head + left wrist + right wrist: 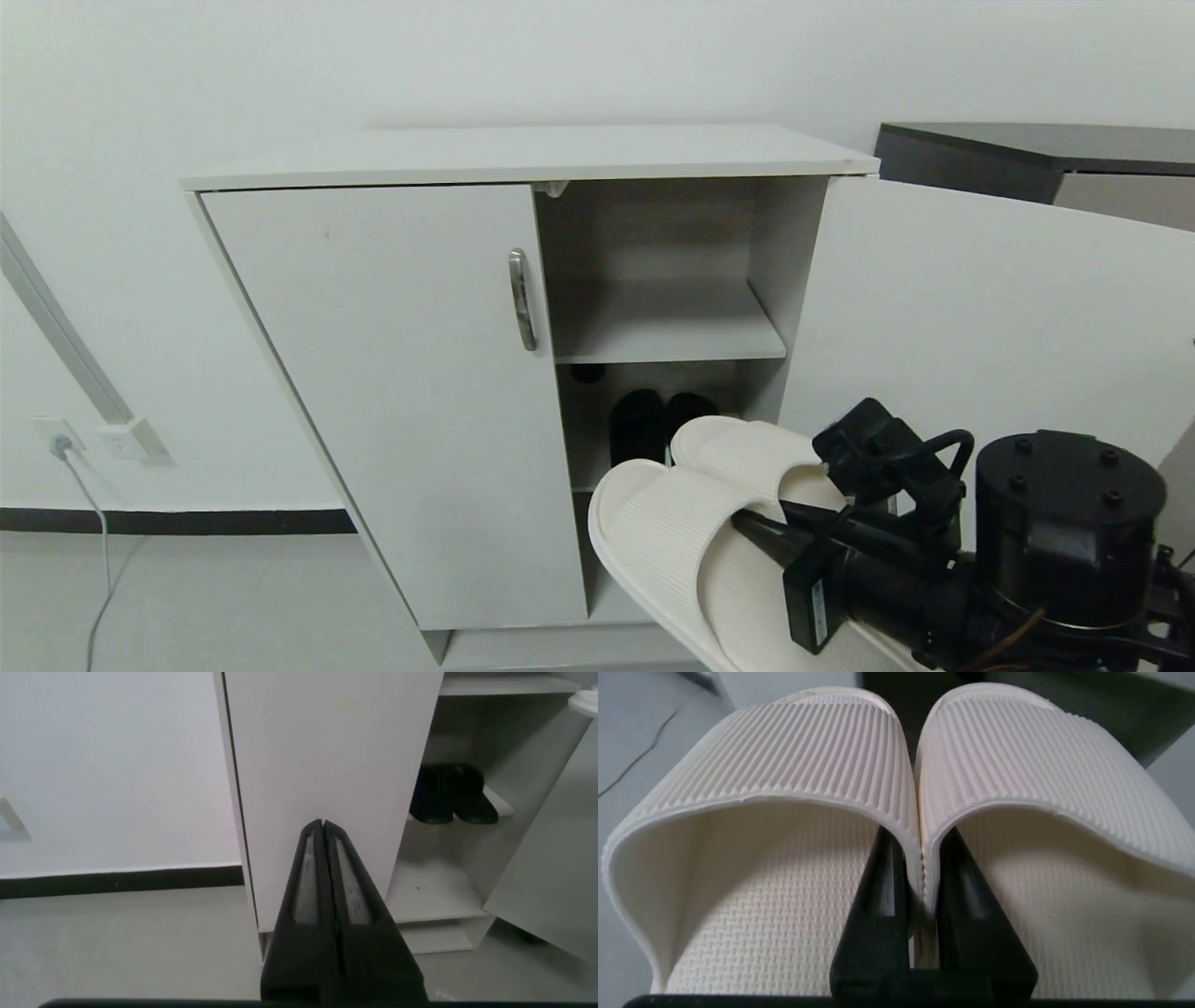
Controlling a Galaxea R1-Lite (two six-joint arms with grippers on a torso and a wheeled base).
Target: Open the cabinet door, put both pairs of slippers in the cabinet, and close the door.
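Note:
The white cabinet (523, 159) stands with its right door (980, 317) swung open and its left door (392, 392) closed. A pair of black slippers (658, 425) rests on the lower shelf, also visible in the left wrist view (453, 793). My right gripper (770, 523) is shut on the inner edges of a pair of white ribbed slippers (709, 504), held side by side in front of the open compartment, toes toward it. Its fingers (887, 905) pinch the two slippers (813, 793) together. My left gripper (322, 831) is shut with nothing in it, facing the closed left door.
A metal handle (522, 299) sits on the closed left door. The middle shelf (663, 327) is bare. A dark counter (1036, 149) stands behind the open door. A wall socket with a cable (61, 443) is low on the left wall, above grey floor (187, 597).

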